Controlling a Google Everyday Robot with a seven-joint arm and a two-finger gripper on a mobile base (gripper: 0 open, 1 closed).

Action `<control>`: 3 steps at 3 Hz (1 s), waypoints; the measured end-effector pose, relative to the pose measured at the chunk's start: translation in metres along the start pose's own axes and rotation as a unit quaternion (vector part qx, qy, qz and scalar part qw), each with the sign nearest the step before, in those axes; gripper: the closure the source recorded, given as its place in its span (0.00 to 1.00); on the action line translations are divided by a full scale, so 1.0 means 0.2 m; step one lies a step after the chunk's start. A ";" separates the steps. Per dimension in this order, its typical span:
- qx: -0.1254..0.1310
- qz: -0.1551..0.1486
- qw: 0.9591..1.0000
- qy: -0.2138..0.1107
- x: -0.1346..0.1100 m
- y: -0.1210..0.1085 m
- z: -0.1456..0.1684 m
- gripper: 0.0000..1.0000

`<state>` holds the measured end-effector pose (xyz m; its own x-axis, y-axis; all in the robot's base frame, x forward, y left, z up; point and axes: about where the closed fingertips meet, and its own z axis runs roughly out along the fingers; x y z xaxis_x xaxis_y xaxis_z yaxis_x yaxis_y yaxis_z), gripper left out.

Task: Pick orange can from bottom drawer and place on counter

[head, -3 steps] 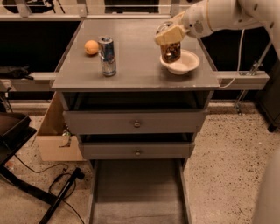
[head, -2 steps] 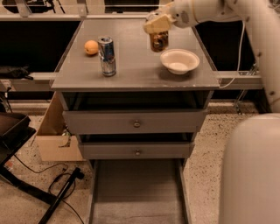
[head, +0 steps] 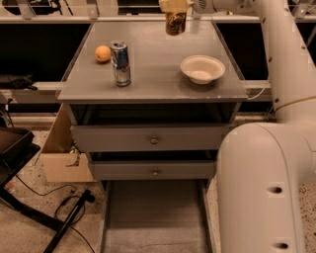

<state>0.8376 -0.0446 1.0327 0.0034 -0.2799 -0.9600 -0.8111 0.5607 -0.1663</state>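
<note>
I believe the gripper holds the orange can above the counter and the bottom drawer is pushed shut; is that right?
Not quite: the camera view shows the bottom drawer pulled open. The gripper does hold the orange can above the counter.

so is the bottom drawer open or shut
Open: the bottom drawer sticks out past the upper drawers. The pincer holds the orange can above the counter.

Pincer [head: 174,6], orange can [head: 176,22] above counter [head: 153,74] rear; gap between blue can [head: 120,63], bowl [head: 202,69].
</note>
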 end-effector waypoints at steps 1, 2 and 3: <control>0.050 0.054 0.997 -0.016 0.10 -0.19 0.08 1.00; 0.082 0.098 0.992 0.005 0.25 -0.29 0.17 1.00; 0.100 0.126 0.986 0.042 0.41 -0.33 0.26 1.00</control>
<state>0.9211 -0.0637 0.9522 -0.2380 -0.1706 -0.9562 -0.6487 0.7606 0.0258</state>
